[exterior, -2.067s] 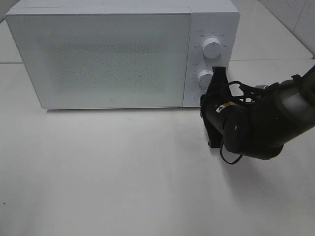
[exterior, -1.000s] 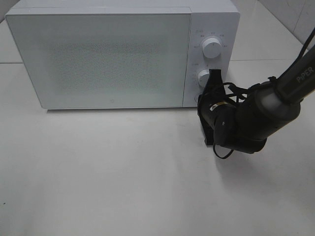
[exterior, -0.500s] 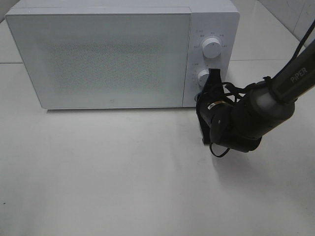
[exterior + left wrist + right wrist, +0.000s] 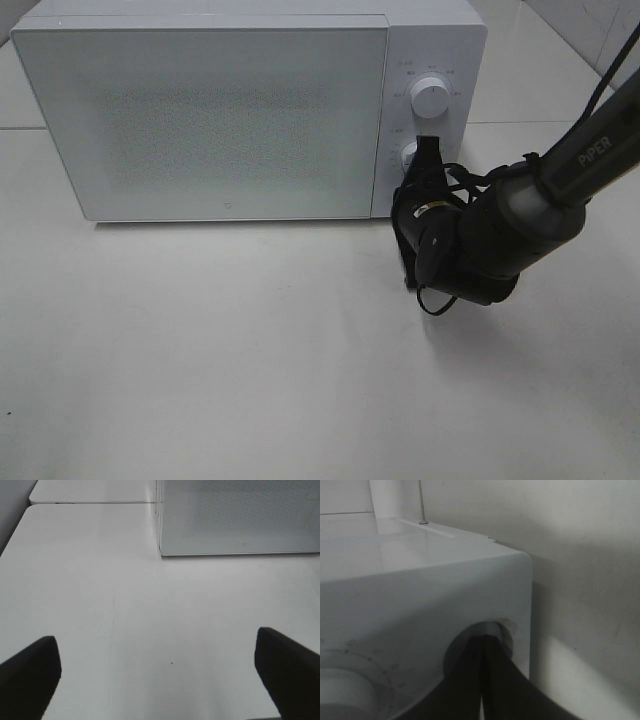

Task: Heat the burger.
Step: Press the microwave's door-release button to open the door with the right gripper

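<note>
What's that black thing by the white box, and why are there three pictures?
The white box is a microwave, door shut, on a table. The black thing is a robot arm, one of two. One picture looks down from a high camera; the other two come from cameras on the arms' wrists. The right gripper, that arm's pincer, is shut, its tip pushed at a round button on the microwave's front. The left gripper is open above the table, holding nothing. No burger shows in any picture.
</note>
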You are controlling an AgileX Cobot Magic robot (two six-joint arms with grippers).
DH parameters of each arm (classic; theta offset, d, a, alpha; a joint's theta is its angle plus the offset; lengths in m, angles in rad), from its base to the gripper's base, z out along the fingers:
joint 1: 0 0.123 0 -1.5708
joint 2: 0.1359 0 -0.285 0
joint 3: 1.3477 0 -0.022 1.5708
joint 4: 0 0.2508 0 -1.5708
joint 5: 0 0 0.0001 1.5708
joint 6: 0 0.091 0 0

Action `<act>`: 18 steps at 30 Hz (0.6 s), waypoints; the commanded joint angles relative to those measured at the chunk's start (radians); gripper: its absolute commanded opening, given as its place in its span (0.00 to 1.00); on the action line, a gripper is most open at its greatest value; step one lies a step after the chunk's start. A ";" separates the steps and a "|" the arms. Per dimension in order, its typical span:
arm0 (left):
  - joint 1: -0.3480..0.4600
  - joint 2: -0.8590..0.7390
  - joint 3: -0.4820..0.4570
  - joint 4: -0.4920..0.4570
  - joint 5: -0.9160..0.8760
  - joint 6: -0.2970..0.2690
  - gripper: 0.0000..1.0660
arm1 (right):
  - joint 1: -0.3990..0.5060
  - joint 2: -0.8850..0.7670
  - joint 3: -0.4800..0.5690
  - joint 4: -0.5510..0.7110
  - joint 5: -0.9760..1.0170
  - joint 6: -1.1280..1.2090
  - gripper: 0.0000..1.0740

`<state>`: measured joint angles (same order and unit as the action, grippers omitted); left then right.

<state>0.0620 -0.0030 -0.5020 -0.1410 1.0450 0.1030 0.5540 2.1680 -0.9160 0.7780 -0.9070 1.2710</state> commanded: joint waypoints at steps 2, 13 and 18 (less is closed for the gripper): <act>0.001 -0.022 0.006 -0.009 -0.008 -0.008 0.92 | -0.030 -0.012 -0.088 -0.058 -0.208 -0.039 0.00; 0.001 -0.022 0.006 -0.009 -0.008 -0.008 0.92 | -0.053 -0.012 -0.088 -0.070 -0.237 -0.047 0.00; 0.001 -0.022 0.006 -0.009 -0.008 -0.008 0.92 | -0.053 -0.012 -0.088 -0.071 -0.237 -0.045 0.00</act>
<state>0.0620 -0.0030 -0.5020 -0.1410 1.0450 0.1030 0.5470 2.1770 -0.9320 0.7920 -0.9130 1.2310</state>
